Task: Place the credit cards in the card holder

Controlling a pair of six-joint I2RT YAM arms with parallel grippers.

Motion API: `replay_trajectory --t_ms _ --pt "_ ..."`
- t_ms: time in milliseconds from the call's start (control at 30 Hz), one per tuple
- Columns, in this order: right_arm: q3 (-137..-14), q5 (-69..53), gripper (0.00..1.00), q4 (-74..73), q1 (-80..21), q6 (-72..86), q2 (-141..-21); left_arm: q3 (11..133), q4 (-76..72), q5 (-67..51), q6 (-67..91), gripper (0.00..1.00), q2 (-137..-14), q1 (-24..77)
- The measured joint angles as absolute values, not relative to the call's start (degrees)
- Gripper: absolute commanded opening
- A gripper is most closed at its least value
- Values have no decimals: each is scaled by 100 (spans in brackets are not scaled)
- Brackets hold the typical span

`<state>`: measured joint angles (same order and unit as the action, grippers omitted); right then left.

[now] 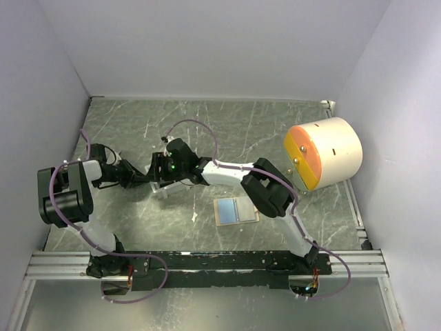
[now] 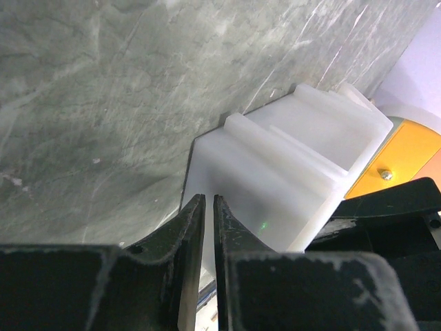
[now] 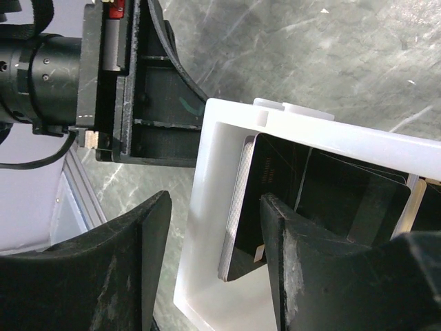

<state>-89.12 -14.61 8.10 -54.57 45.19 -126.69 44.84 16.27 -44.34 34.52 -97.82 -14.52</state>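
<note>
Two arms crowd the white tray (image 3: 227, 124), an orange-faced drum (image 1: 337, 155) far right. Inside, the credit cards (image 3: 248, 200) stand on edge, long sides along its wall. The right fingers (image 3: 117, 269) spread astride wall and stack; the left fingers (image 2: 172, 255) nearly meet, pinching or not I cannot tell. The card holder (image 1: 236, 210) lies open on the tabletop (image 1: 275, 131), well apart.

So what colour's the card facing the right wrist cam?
The card is black; clearest in right wrist view.

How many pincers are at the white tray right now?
2. The left pincer is at the end of the white tray; the right pincer straddles a tray wall, one finger outside, one inside beside the credit cards. None hidden.
</note>
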Motion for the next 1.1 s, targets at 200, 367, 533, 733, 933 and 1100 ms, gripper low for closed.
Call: replay_trajectory --t_ms 200,367,533,733,933,1100 --pt "-8833 -1479 47 913 -5454 4558 -12615 4484 1610 -4445 3452 22 -9804 -1424" --pt "-8792 -1455 36 915 -5446 4569 -12575 4484 1612 -4442 3450 22 -9828 -1413" --pt "-8761 -1406 24 961 -5430 4609 -12538 4484 1612 -4425 3448 22 -9828 -1411" --pt "-8700 -1361 10 1039 -5446 4650 -12462 4493 1619 -4423 3448 22 -9839 -1393" --pt "-8683 -1264 16 1037 -5452 4648 -12442 4528 1638 -4421 3444 22 -9878 -1382" --pt "-8676 -1308 23 1044 -5450 4672 -12442 4528 1638 -4421 3444 22 -9883 -1382"
